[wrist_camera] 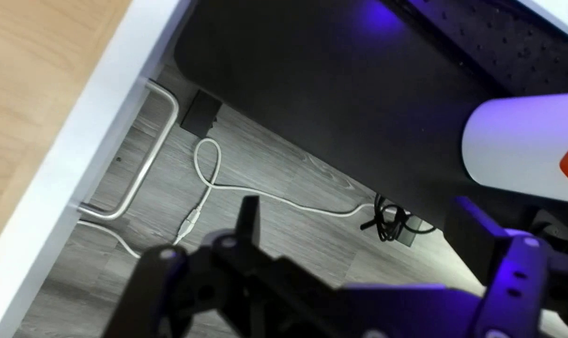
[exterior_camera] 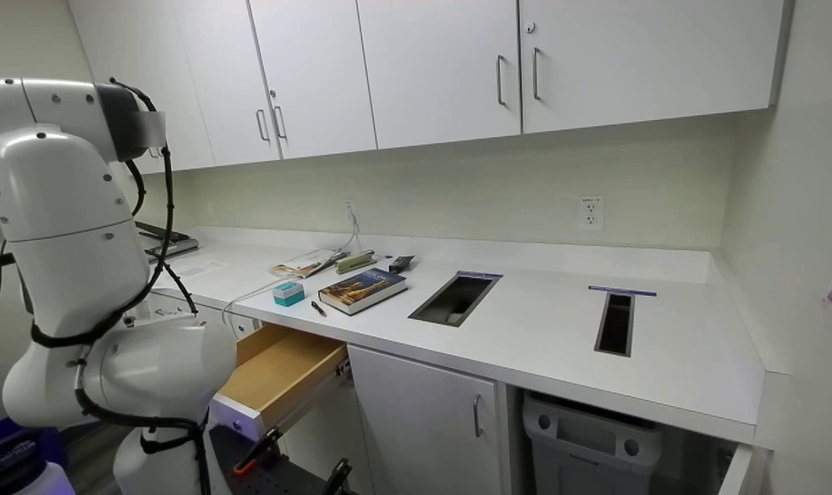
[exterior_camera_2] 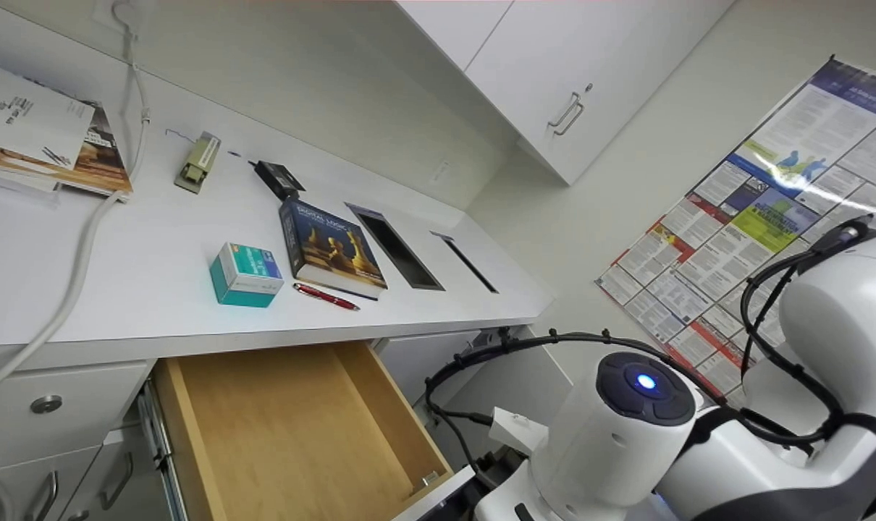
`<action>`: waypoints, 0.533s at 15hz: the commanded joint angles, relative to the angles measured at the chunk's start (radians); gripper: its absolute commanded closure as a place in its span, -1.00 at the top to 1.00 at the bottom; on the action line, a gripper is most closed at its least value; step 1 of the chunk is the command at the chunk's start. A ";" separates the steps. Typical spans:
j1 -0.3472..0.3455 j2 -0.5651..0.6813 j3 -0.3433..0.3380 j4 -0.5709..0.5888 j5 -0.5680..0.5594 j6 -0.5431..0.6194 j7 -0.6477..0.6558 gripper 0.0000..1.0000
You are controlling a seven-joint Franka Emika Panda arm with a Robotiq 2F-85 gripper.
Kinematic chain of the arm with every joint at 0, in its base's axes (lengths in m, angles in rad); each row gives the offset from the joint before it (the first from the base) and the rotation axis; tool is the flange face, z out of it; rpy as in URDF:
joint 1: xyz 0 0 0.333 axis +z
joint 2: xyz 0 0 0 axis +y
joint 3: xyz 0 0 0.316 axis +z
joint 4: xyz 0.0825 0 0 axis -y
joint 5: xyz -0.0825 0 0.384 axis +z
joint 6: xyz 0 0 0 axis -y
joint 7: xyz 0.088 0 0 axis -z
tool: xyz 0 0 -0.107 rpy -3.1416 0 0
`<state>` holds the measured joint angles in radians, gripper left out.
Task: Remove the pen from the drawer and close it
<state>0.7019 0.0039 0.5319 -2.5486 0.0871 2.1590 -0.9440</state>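
Note:
A red pen (exterior_camera_2: 326,297) lies on the white counter beside a book; it looks dark in an exterior view (exterior_camera: 318,309). The drawer (exterior_camera_2: 300,434) is pulled out below the counter edge, and its tan wooden floor shows bare. It is also open in an exterior view (exterior_camera: 285,364), partly behind the arm. In the wrist view the drawer's white front (wrist_camera: 72,145) runs along the left, with a metal handle (wrist_camera: 145,164). My gripper (wrist_camera: 356,209) is open, with nothing between its fingers, above the floor outside the drawer front. In one exterior view the gripper is hidden behind the arm; in the other the gripper is hidden or not discernible.
On the counter are a thick book (exterior_camera_2: 333,246), a teal and white box (exterior_camera_2: 246,275), a green stapler (exterior_camera_2: 198,163) and a white cable (exterior_camera_2: 83,260). A black platform (wrist_camera: 321,94) with a white cylindrical base (wrist_camera: 523,145) stands close to the gripper.

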 commanded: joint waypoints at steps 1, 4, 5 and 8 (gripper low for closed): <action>0.021 0.046 0.023 0.050 -0.172 -0.018 -0.008 1.00; 0.035 0.084 0.045 0.073 -0.309 0.011 -0.029 1.00; 0.039 0.099 0.053 0.081 -0.352 0.013 -0.041 1.00; 0.045 0.144 0.065 0.090 -0.475 0.055 -0.094 0.31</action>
<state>0.7420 0.0971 0.5885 -2.4800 -0.2945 2.1749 -0.9823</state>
